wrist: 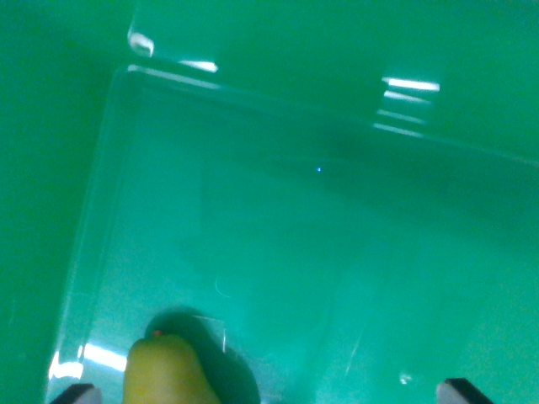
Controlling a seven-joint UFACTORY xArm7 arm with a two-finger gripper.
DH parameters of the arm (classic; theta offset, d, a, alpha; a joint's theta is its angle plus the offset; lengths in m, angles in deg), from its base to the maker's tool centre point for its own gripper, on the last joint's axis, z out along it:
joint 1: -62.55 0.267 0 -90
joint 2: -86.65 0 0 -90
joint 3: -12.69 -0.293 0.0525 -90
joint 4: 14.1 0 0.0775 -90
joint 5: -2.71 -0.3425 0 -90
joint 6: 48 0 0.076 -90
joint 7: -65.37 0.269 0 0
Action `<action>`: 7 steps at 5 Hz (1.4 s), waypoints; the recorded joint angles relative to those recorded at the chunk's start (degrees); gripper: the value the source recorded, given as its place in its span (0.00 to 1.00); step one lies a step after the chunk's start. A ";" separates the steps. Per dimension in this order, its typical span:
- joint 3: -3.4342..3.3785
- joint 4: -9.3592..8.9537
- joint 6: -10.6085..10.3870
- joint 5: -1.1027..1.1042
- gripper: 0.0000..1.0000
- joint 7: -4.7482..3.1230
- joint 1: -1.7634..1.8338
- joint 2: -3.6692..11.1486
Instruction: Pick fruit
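Note:
A yellow-green pear (168, 370) with a small reddish stem end lies on the floor of a green plastic bin (320, 236), at the bottom left of the wrist view; its lower part is cut off by the frame edge. My gripper (269, 394) is open. Only its two fingertips show, one at the bottom left corner (77, 393) and one at the bottom right (463, 390). The pear sits between them, close to the left fingertip and far from the right one. Nothing is held.
The bin's glossy walls rise at the wrist view's left (50, 210) and along the top (337, 59), meeting in a corner at the upper left. Bright light reflections streak the far wall (410, 84).

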 joint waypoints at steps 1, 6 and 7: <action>-0.27 -2.24 -2.34 0.27 0.00 -0.50 0.53 0.49; -0.79 -6.56 -6.87 0.78 0.00 -1.45 1.54 1.44; -1.01 -8.35 -8.74 1.00 0.00 -1.85 1.96 1.83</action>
